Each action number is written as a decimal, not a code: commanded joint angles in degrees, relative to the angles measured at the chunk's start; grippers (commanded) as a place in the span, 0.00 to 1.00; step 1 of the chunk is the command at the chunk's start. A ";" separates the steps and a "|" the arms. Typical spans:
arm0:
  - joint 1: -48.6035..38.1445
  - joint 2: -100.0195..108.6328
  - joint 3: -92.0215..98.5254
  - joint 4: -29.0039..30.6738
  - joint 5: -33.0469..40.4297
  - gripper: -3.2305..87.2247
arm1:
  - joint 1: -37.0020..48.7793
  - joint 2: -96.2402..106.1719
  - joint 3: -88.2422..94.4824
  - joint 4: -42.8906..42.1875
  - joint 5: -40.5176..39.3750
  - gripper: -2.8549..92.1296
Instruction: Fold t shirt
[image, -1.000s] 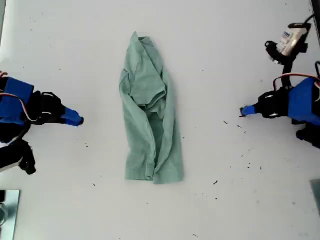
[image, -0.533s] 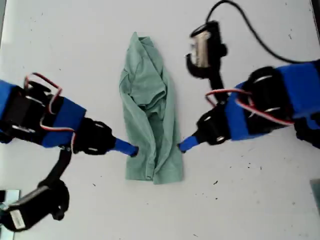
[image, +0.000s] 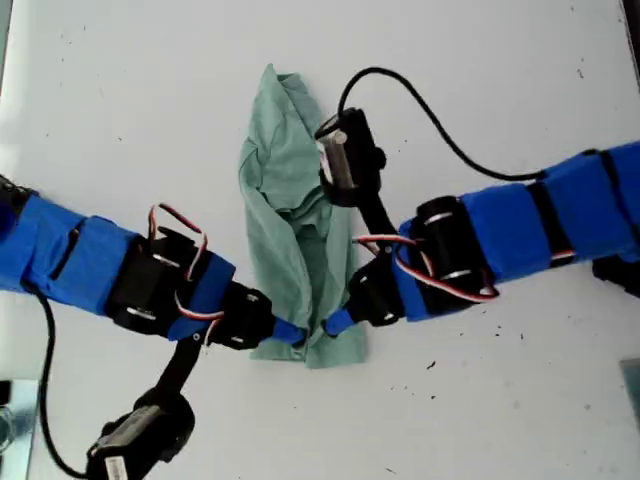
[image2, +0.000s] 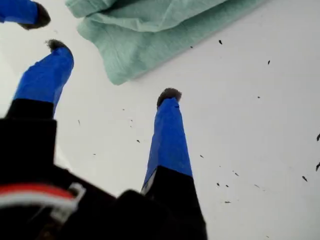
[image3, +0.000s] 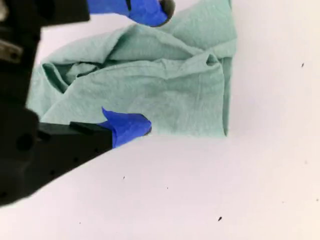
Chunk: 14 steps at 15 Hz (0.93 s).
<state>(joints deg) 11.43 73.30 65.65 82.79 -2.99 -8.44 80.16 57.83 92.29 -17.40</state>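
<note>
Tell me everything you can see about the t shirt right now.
The t shirt is pale sage-green, soft heathered cloth, plain and unprinted. It lies on the white table, already folded into a long narrow strip, rumpled, with creased overlapping layers. Both grippers are at its lower end in the exterior view, one from each side. My second gripper is open with the edge between its fingers; my first gripper is open just short of a corner.

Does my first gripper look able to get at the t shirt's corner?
Probably yes: my first gripper is open, the t shirt corner lies right at its fingertips, and my second gripper is close beside it.
</note>
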 joint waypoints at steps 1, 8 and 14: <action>-3.08 -2.90 -2.72 -1.93 1.05 0.38 | -1.14 -3.25 -2.20 -4.48 0.26 0.38; -2.02 -17.40 -4.83 -10.37 2.72 0.03 | -6.33 -23.99 -4.13 -15.38 2.29 0.06; 7.12 -4.57 -4.66 -16.44 8.35 0.03 | -9.58 4.04 -2.46 -4.57 -1.76 0.06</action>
<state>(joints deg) 15.12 62.31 61.61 68.29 3.78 -15.73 72.42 56.16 86.04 -17.84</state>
